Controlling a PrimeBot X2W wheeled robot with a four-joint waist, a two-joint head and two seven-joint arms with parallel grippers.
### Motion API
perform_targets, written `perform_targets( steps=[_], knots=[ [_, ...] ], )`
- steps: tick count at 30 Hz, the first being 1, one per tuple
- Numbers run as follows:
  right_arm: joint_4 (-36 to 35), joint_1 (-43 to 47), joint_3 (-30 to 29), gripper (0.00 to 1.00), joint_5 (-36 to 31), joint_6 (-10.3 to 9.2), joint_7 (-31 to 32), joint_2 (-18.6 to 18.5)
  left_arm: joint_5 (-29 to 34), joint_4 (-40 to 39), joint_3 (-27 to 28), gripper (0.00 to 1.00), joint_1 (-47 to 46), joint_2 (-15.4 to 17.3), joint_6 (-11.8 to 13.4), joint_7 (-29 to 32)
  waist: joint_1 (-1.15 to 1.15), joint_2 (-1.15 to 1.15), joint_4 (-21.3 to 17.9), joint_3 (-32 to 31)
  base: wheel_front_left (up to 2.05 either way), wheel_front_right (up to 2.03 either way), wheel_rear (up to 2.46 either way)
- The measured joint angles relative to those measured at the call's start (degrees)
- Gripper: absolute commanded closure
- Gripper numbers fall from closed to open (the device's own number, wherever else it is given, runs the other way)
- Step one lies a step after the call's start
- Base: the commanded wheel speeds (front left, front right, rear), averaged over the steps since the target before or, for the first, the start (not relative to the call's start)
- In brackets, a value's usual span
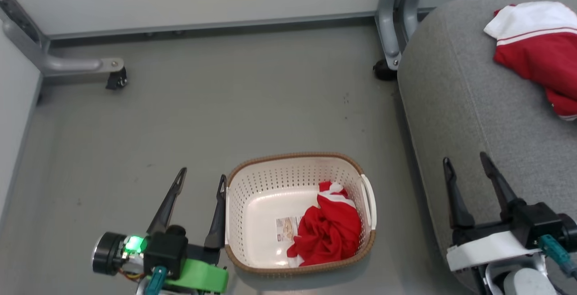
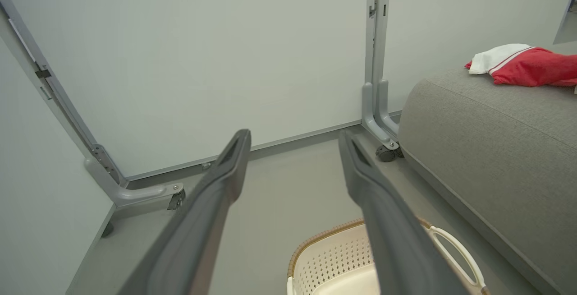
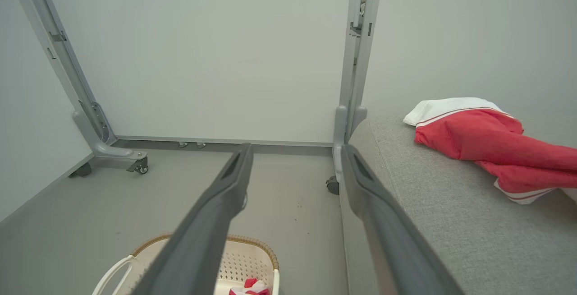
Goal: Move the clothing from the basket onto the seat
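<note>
Well, the left gripper point(image 1: 202, 175) and right gripper point(image 1: 464, 157) both stand spread wide, grasping nothing. A red garment point(image 1: 329, 232) lies bunched in the basket point(image 1: 293, 155), toward four o'clock. A second garment point(image 1: 536, 42) rests on the seat point(image 1: 473, 105) at two o'clock, partly cut off.

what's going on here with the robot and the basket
A two-armed robot is moving red clothing from the basket to the grey seat. One garment lies on the seat; a second garment is bunched in the basket. Both jaws stand open and empty, the left beside the basket, the right near the seat's edge.
</note>
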Motion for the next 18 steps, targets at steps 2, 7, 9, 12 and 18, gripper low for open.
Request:
perform_targets(
  steps=[2,7,9,12,18],
  knots=[
    [-0.5,-1.5,-0.7,0.00,-0.2,0.00,0.0,-0.4,0.1,1.8,-1.0,0.00,-2.8,0.2,-1.0,0.0,0.00,0.00,-0.3,2.2,0.00,0.00,0.00],
    [-1.8,-5.3,-2.8,0.00,-0.2,0.00,0.0,-0.8,-0.6,11.5,-3.5,0.00,-11.5,0.5,-4.4,0.0,0.00,0.00,-1.1,8.4,0.00,0.00,0.00],
    [-2.2,-6.6,-3.1,0.00,-0.3,0.00,0.0,-0.8,-0.4,16.7,-5.3,0.00,-15.2,0.8,-5.6,0.0,0.00,0.00,-1.4,10.8,0.00,0.00,0.00],
    [-3.0,-8.5,-3.5,0.00,-0.3,0.00,0.0,-0.8,0.3,23.6,-8.3,0.00,-22.6,1.7,-6.6,0.0,0.00,0.00,-2.1,14.5,0.00,0.00,0.00],
    [-4.4,-11.7,-3.4,0.00,-0.3,0.00,0.0,-0.5,3.1,38.1,-21.2,0.00,-35.0,2.6,-7.2,0.0,0.01,0.00,-3.6,21.7,0.00,0.00,0.00]
  ],
)
